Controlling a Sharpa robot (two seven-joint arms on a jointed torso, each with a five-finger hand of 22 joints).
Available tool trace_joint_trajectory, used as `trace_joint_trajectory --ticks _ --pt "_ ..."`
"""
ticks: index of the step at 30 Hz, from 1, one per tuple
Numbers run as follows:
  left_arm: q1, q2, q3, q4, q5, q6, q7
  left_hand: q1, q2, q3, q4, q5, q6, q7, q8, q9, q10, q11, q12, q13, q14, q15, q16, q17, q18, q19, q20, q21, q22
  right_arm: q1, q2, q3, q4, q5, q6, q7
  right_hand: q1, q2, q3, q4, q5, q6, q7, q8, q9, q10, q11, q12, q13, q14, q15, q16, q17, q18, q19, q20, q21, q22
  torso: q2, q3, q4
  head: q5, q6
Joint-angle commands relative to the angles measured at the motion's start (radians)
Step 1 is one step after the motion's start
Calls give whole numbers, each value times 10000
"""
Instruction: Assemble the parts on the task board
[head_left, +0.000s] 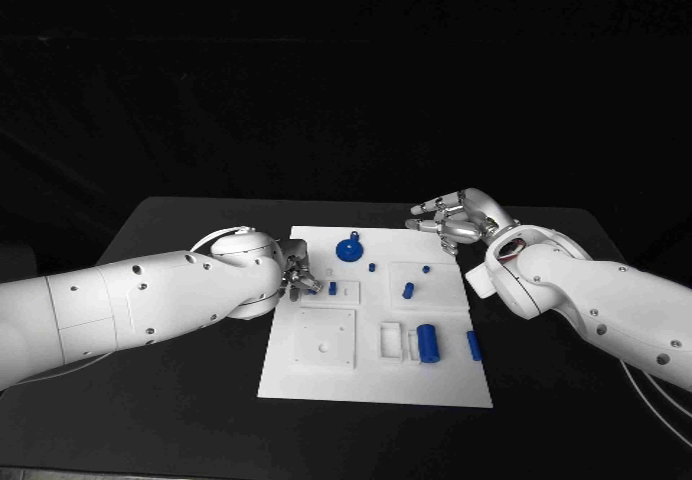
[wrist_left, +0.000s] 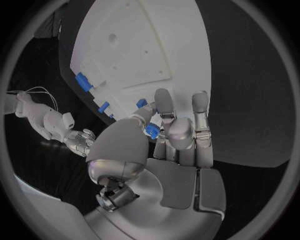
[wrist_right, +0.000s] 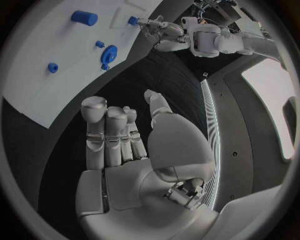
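I see the white board (head_left: 378, 385) lying flat in the middle of the black worktop (head_left: 173, 400). On it the blue parts are spread: a round piece with a small tab (head_left: 351, 248) at about 12 o'clock on the board, a small peg (head_left: 372, 267) just below it, a short pin (head_left: 408, 291) near the centre, a thick cylinder (head_left: 427, 342) at about 4 o'clock and a thin pin (head_left: 473, 346) beside it near the right edge. Two raised white frames, a square one (head_left: 326, 337) and a narrow one (head_left: 392, 340), stand in the lower half.

My left robot hand (head_left: 296, 277) is at the board's 9 o'clock edge. In the left wrist view its thumb and fingers (wrist_left: 181, 131) pinch a small blue part (wrist_left: 151, 131), so it is gripping that part. Another small blue piece (head_left: 333, 288) stands on the board just beside this hand.

My right robot hand (head_left: 459, 219) is at about 1 o'clock, off the board's far corner, above the worktop. Its fingers (wrist_right: 107, 131) are bent and apart from the thumb, and it holds nothing.
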Motion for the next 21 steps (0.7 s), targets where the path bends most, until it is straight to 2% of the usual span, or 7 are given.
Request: trace_joint_trajectory --ticks 1,15,19,21 --pt "-160 66 -109 23 287 333 114 -71 -208 -62 162 -84 2049 -1236 -67 -28 287 -308 -28 -21 9 -61 -66 -48 175 43 18 -36 191 -4 7 5 5 -14 92 93 -109 -20 70 4 52 94 -1 3 15 -47 5 -13 -4 -43 -18 -50 6 164 138 -2 -58 765 -4 0 0 -19 -1" --pt "-160 77 -108 -26 301 78 116 -181 -740 -311 810 -103 1998 -1252 -63 -59 288 -314 -81 -77 -4 -91 -143 -156 144 71 -16 -110 193 -5 12 5 -7 4 91 91 -128 -8 98 4 67 96 -1 4 15 -54 4 -22 -12 -43 -19 -51 7 165 139 -3 -64 764 -2 -7 5 -41 -6" --pt "-160 78 -108 -32 301 33 121 -178 -851 -305 1059 -114 2004 -1255 -59 -61 289 -318 -81 -89 0 -97 -143 -142 141 83 -24 -127 195 -5 16 5 -9 5 95 90 -89 -6 122 -19 64 91 2 4 15 -58 3 -25 -14 -46 -19 -61 -1 165 136 -3 -72 762 -2 -7 8 -38 -9" --pt "-160 78 -108 -36 301 23 124 -178 -851 -305 1059 -114 2004 -1255 -59 -61 289 -318 -81 -89 0 -97 -143 -142 141 83 -24 -127 195 -5 18 5 -10 5 98 90 -89 -6 122 -19 64 91 2 4 15 -58 3 -25 -14 -46 -19 -61 -1 165 136 -3 -72 762 -2 -7 7 -38 -10"
